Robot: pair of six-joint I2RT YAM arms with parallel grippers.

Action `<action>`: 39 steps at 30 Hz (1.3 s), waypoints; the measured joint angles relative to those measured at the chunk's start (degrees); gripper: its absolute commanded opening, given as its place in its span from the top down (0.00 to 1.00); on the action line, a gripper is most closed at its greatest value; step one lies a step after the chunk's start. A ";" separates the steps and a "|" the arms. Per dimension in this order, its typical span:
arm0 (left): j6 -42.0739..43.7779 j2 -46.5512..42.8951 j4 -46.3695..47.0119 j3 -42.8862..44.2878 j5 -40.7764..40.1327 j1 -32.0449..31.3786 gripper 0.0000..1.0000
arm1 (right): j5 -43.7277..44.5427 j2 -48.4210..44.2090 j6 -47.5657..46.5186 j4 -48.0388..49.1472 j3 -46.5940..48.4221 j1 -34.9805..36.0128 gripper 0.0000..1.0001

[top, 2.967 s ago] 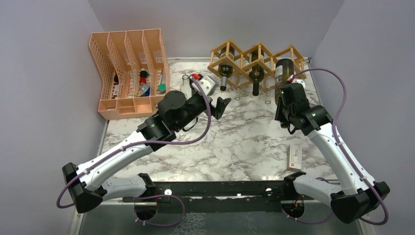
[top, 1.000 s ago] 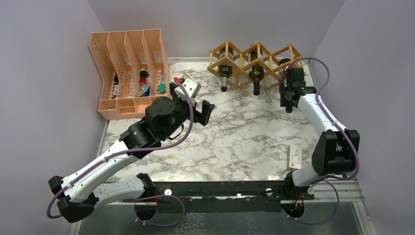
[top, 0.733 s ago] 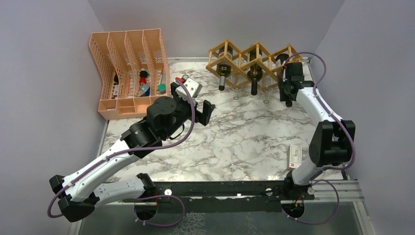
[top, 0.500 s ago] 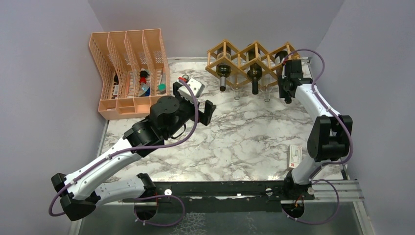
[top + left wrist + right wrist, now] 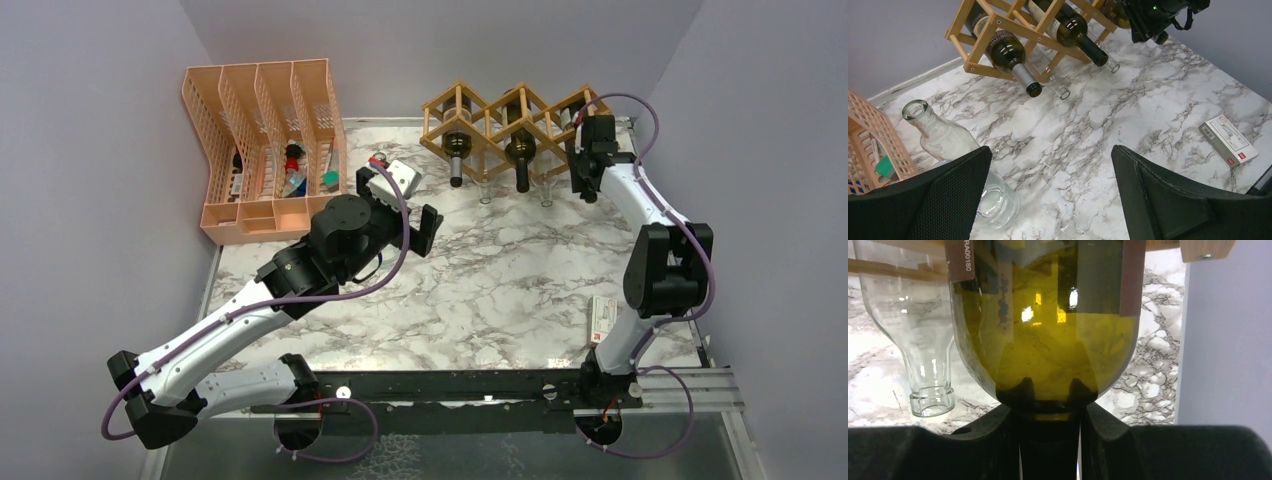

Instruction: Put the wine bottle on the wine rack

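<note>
Right wrist view: right tool (image 5: 1049,395) pinches the neck of the green wine bottle (image 5: 1048,340), whose body sits in the end cell of the wine rack (image 5: 497,103) at the tabletop's far right corner. Push straight along the cell, then release. Left tool (image 5: 1048,195) hangs spread, empty.

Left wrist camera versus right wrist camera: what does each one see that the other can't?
Only the left wrist view: a standing clear glass bottle, a small box, and two dark bottles racked. Only the right wrist view: the right gripper pinching the neck of the green wine bottle, close up. Both: the wine rack and the marble table.
</note>
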 measured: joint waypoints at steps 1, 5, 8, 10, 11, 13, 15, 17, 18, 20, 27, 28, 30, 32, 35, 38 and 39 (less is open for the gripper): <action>0.00 0.00 0.00 0.00 0.00 0.00 0.03 | 0.17 0.28 -0.50 0.00 0.35 -0.02 0.81; 0.00 0.07 0.02 0.00 0.00 0.00 0.03 | 0.81 1.55 -2.27 -0.31 1.95 -0.04 0.75; 0.00 0.31 0.00 0.00 0.00 0.00 0.03 | 1.29 2.60 -3.26 -0.26 3.04 -0.04 0.74; 0.00 0.61 0.00 0.00 0.02 0.00 0.03 | 1.57 3.34 -3.85 -0.11 3.80 -0.04 0.72; 0.00 0.74 0.00 0.00 0.02 0.00 0.03 | 1.70 3.67 -4.07 0.15 4.02 -0.04 0.71; -0.02 0.92 0.00 0.00 0.02 0.00 0.03 | 1.88 4.39 -4.33 0.48 4.72 -0.04 0.70; -0.02 0.94 -0.02 0.02 0.02 0.00 0.03 | 2.08 5.22 -4.79 1.20 5.29 -0.07 0.70; -0.02 0.94 0.00 0.02 0.02 0.00 0.03 | 2.29 6.14 -5.35 2.05 5.84 -0.13 0.69; 0.00 0.94 -0.02 0.02 0.02 0.00 0.03 | 2.38 6.78 -5.66 2.40 6.47 -0.17 0.67; 0.00 0.94 -0.02 0.02 0.02 0.00 0.03 | 2.60 7.98 -5.86 3.10 7.58 -0.20 0.58; 0.04 1.18 -0.02 0.02 0.00 0.00 0.03 | 2.12 8.68 -5.77 6.71 8.33 0.15 0.38; 0.17 1.27 -0.02 0.02 0.00 0.00 0.03 | 2.12 8.68 -5.66 6.84 8.33 0.17 0.37; 0.39 1.49 -0.04 0.04 0.00 0.00 0.02 | 1.81 8.57 -5.64 7.04 8.33 0.26 0.34; 0.74 1.70 -0.17 0.22 0.00 0.00 0.01 | 1.55 8.22 -5.44 6.99 8.33 0.26 0.32; 1.09 1.86 -0.39 0.66 -0.09 0.00 0.01 | 1.14 6.49 -4.55 5.92 8.31 0.26 0.31; 1.70 1.86 -0.42 0.96 -0.72 0.00 0.01 | 0.46 2.71 -3.10 4.07 7.74 0.26 0.31; 1.92 1.86 -0.44 0.96 -1.20 0.00 0.01 | 0.24 1.16 -2.69 3.45 7.43 0.26 0.31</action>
